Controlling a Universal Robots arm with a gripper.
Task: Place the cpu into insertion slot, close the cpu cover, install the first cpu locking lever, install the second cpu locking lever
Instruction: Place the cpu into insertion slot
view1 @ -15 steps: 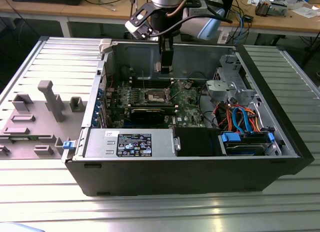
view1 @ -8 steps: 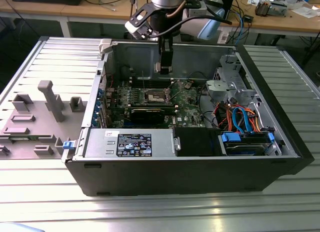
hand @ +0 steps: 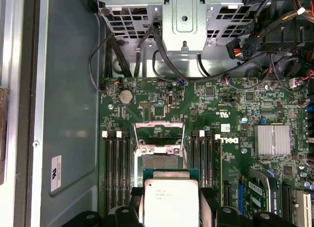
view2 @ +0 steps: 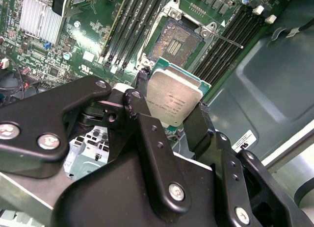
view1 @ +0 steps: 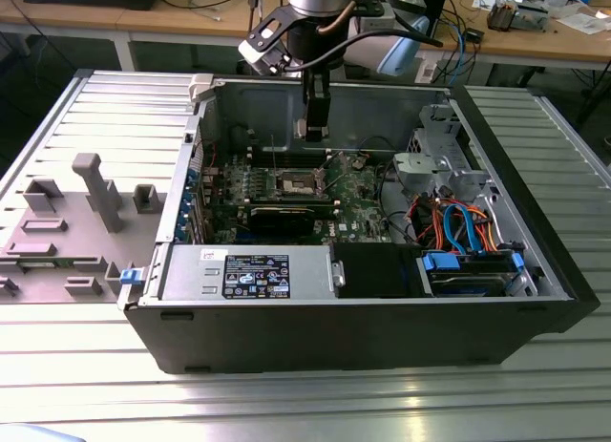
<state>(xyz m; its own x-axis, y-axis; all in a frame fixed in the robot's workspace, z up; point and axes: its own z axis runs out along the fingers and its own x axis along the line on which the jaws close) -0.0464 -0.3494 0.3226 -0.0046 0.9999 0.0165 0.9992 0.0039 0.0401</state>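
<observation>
cpu (view2: 174,97) — flat square chip, silver-grey metal top, green edge — clamped at two opposite edges in hand (view2: 170,109), in air near insertion slot (hand: 162,162), not seated. Slot empty: dark contact field bare, metal rim. cpu cover (hand: 159,149) — thin silver frame, square window — swung up, open.

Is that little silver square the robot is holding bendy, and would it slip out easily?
Probably stiff: the cpu looks like a flat, metal-topped plate, straight though pinched only at its edges by the gripper. That shiny top is likely slippery. It seems thin, so probably light.
</observation>
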